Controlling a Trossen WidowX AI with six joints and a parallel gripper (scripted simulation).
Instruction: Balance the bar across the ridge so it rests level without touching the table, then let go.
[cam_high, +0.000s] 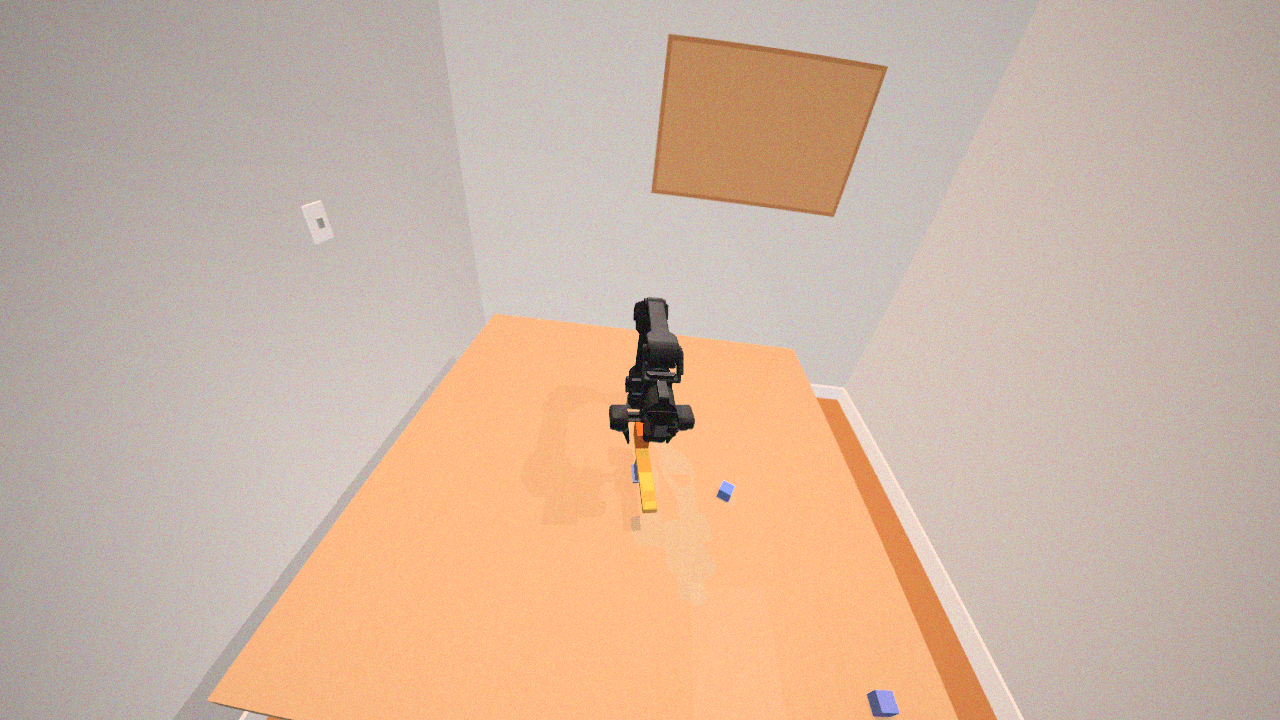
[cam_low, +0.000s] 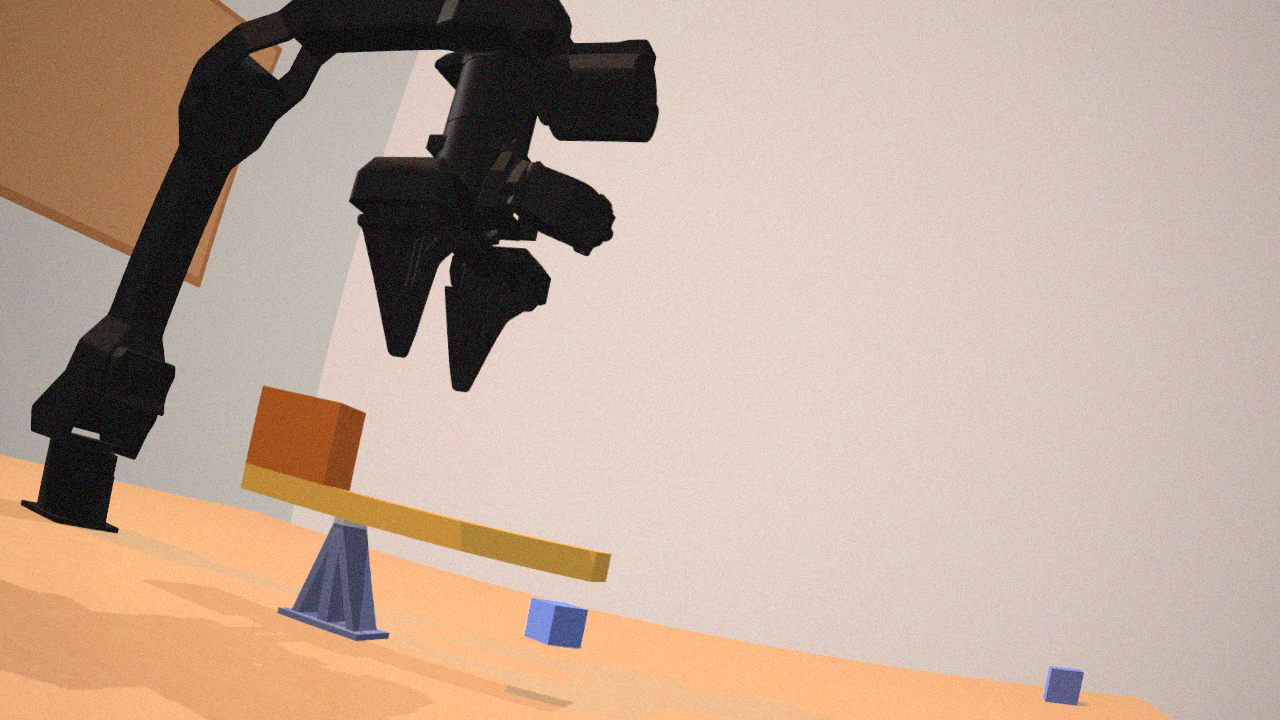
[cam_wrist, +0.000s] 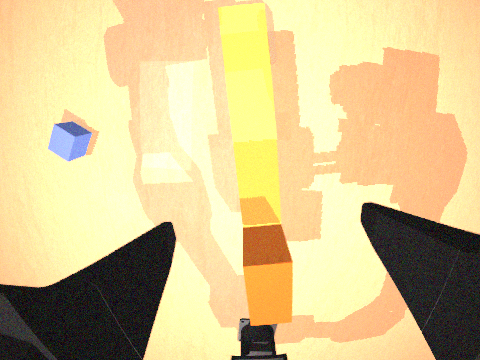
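The yellow bar (cam_high: 648, 492) (cam_low: 528, 543) (cam_wrist: 250, 105) lies across the top of the blue-grey ridge (cam_high: 634, 472) (cam_low: 332, 582). Its long arm reaches away from the robot's base. An orange block (cam_low: 290, 434) (cam_wrist: 270, 292) sits on its short end near the base. In the exterior view, whose picture is tilted, the bar looks about level, and both ends are clear of the table (cam_high: 447, 555) (cam_low: 71, 626). My gripper (cam_low: 429, 372) (cam_wrist: 268, 222) is open and empty, above the bar and not touching it. The wrist view does not show the ridge.
A blue cube (cam_high: 725, 491) (cam_low: 554, 624) (cam_wrist: 69, 141) lies on the table beside the bar. Another blue cube (cam_high: 882, 703) (cam_low: 1063, 685) is farther out, near the table's edge. The arm's base stands beyond the bar's orange-block end.
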